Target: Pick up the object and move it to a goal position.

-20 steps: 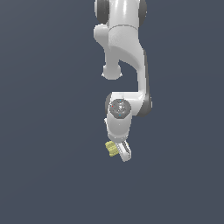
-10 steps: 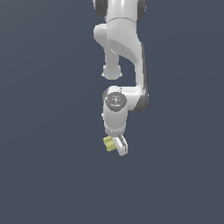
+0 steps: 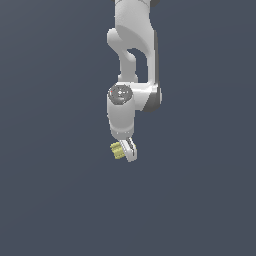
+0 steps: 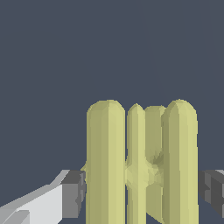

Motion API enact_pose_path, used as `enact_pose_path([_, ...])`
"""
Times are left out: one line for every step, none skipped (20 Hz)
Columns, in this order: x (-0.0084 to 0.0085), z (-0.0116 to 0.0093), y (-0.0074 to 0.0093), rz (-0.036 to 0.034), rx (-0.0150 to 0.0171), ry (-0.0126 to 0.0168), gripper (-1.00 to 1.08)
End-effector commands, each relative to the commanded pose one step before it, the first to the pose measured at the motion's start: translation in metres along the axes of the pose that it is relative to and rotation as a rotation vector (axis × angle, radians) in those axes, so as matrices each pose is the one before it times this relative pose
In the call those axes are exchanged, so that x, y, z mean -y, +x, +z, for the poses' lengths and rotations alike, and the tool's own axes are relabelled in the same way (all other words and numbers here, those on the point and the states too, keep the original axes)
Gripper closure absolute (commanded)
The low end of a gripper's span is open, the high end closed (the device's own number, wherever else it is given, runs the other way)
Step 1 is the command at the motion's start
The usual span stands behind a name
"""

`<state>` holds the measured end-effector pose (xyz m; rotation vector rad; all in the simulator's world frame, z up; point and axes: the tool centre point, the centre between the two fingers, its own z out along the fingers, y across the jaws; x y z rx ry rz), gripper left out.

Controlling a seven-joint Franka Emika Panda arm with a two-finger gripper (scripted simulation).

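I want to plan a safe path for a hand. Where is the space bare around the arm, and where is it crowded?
Both views show only plain dark background on the exterior view's left and right of the arm and below the pincer. The one crowded spot is the pincer itself, shut on the yellow block, its fingers against the block's sides.

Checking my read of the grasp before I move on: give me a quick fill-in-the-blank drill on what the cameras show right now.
1. The gripper is shut on the ____.
2. The object is pale ____ in colour.
3. In the wrist view, a dark finger pad sits on each ____ of the object.

Missing words: object; yellow; side
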<state>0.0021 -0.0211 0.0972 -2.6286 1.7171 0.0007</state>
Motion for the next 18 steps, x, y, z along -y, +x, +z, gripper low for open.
enact_pose_path([-0.01780,-0.01085,0.00336,0.00014,0.00039,0.00050,1.08])
enact_pose_path([-0.00651,-0.00408,0.00129,0.00000,0.00000,0.00000,1.08])
enact_pose_path([-0.00623,-0.00393,0.00126,0.00000,0.00000,0.00000,1.08])
enact_pose_path([-0.00593,-0.00376,0.00121,0.00000,0.00000,0.00000,1.08])
enact_pose_path([-0.00557,-0.00331,0.00121,-0.00001,0.00037,-0.00031,1.08])
enact_pose_path([-0.00527,-0.00339,0.00113,0.00000,0.00000,0.00000,1.08])
enact_pose_path([-0.00492,-0.00319,0.00109,0.00000,0.00000,0.00000,1.08])
enact_pose_path([-0.00455,-0.00297,0.00105,0.00000,0.00000,0.00000,1.08])
enact_pose_path([-0.00416,-0.00275,0.00099,0.00000,0.00000,0.00000,1.08])
enact_pose_path([-0.00374,-0.00250,0.00092,0.00000,0.00000,0.00000,1.08])
enact_pose_path([-0.00322,-0.00198,0.00081,0.00000,-0.00026,-0.00064,1.08])
enact_pose_path([-0.00287,-0.00195,0.00075,0.00000,0.00000,0.00000,1.08])
enact_pose_path([-0.00242,-0.00166,0.00065,0.00000,0.00000,0.00000,1.08])
enact_pose_path([-0.00194,-0.00133,0.00050,0.00001,-0.00039,-0.00029,1.08])
enact_pose_path([-0.00154,-0.00107,0.00043,0.00000,0.00000,0.00000,1.08])
enact_pose_path([-0.00110,-0.00076,0.00031,0.00000,0.00000,0.00000,1.08])
enact_pose_path([-0.00066,-0.00046,0.00019,0.00000,0.00000,0.00000,1.08])
enact_pose_path([-0.00022,-0.00015,0.00006,0.00000,0.00000,0.00000,1.08])
